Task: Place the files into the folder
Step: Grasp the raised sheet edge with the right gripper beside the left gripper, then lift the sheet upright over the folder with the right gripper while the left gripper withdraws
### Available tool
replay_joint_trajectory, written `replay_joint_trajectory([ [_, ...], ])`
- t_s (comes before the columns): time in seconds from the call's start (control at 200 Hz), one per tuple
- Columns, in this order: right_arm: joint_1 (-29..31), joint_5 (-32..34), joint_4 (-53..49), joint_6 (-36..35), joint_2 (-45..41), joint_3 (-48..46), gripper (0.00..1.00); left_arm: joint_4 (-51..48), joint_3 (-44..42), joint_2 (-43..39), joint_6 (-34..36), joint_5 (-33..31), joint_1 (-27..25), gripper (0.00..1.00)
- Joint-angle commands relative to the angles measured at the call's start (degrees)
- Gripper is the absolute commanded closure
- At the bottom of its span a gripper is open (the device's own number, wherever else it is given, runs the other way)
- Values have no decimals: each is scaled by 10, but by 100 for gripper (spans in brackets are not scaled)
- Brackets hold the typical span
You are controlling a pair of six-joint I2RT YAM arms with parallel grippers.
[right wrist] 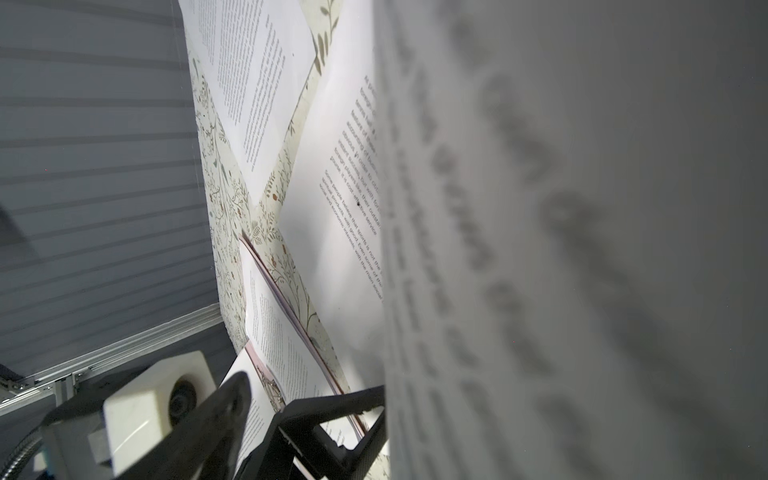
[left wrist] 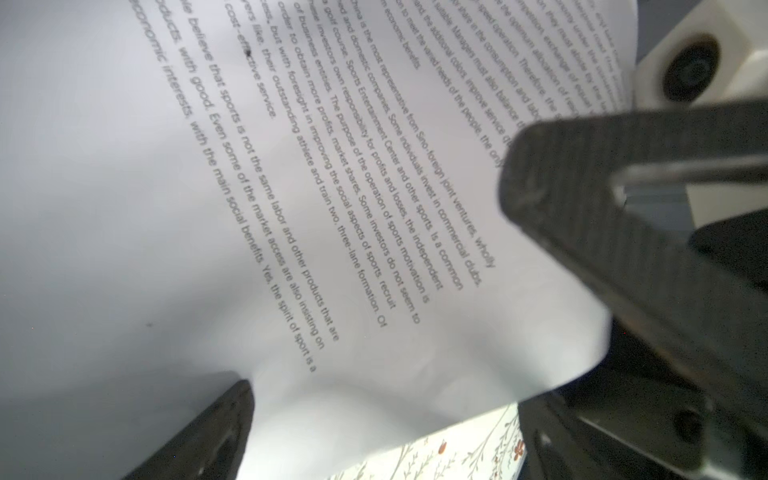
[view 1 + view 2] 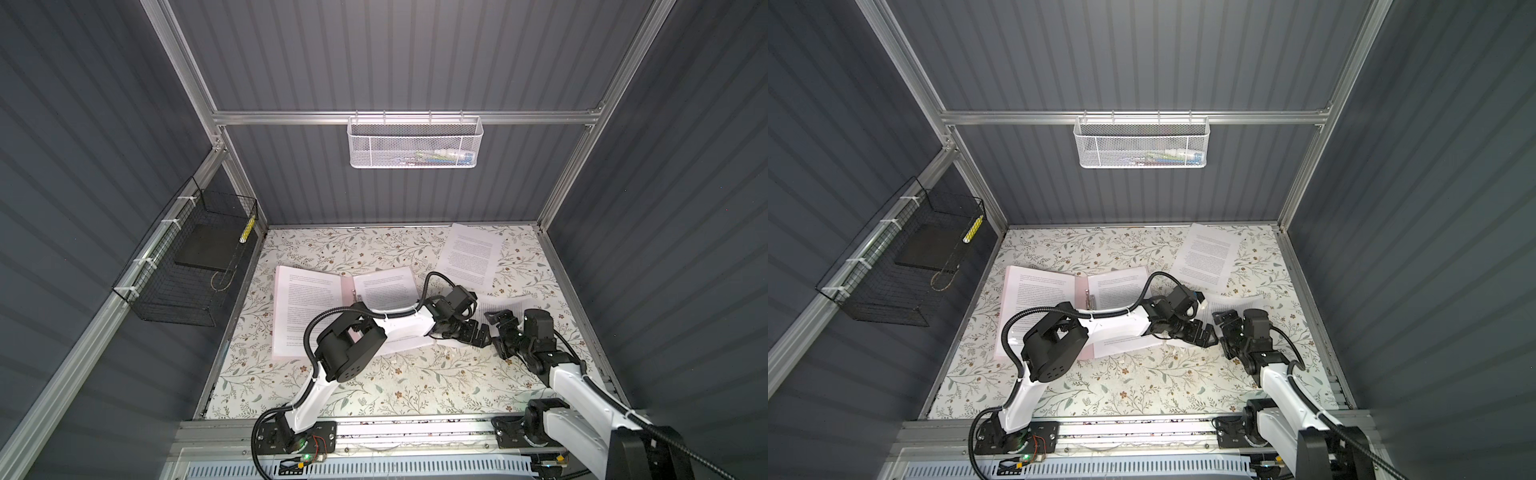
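The pale pink folder lies open at centre left, its silver clip by the spine, with a printed sheet on its left half and another on its right half. One of the files lies flat at the back right. A further sheet curls up between the two grippers. My left gripper is open, and this sheet's edge passes between its fingers. My right gripper faces it, open. One of its fingers shows; the blurred sheet hides the other.
A black wire basket on the left wall holds a flat black slab. A white mesh basket hangs on the back rail. Grey walls close in the floral table on three sides.
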Motion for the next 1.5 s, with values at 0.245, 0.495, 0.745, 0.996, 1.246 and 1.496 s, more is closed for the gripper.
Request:
replay_joint_trajectory([
  [0.245,19,107,-33,75,-91,-55,24,-66,-35,63,-12,10,1,0],
  [0.495,42,138,15,96,-43,-67,31,-67,-35,64,-11,17,1,0],
  [0.745,80,213,37,139,-59,-94,41,-63,-34,60,-13,28,1,0],
  [0.996,102,240,55,162,-40,-100,62,-64,-29,60,-14,35,1,0],
  [1.246,107,246,-27,115,-113,-84,100,-89,15,32,7,53,1,0],
  [1.496,107,246,-271,-35,-287,18,100,-119,14,-99,44,21,9,0],
])
